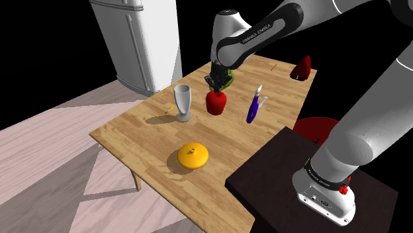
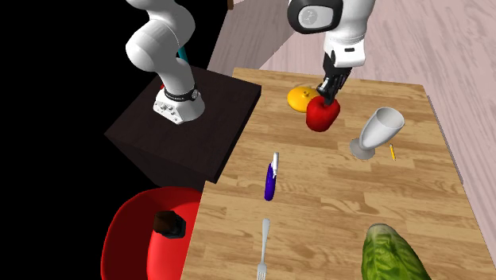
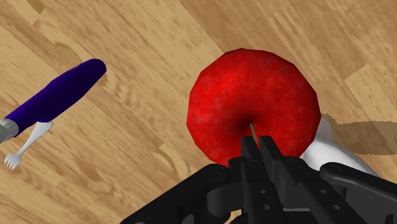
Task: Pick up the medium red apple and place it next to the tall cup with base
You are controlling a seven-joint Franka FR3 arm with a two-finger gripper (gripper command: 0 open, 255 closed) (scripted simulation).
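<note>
One red apple (image 1: 216, 103), its stem pinched between the closed fingers of the black gripper (image 1: 216, 89), is over the wooden table (image 1: 145, 142), between the tall white cup (image 1: 183, 102) and a purple-handled tool (image 1: 253, 109).

Red apple (image 3: 254, 105), grey cup (image 1: 183, 100)

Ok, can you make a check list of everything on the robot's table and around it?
Surface: wooden table.
Job's things: red apple near the white stemmed cup, which stands upright.
Clutter: yellow lidded dish, purple-handled brush, fork, green lettuce, small orange stick.
Grippers: black fingers shut on the apple's stem.
Cables: nothing seen.
Surroundings: white fridge, red seat beside the table, pale plank floor, black area beyond.
</note>
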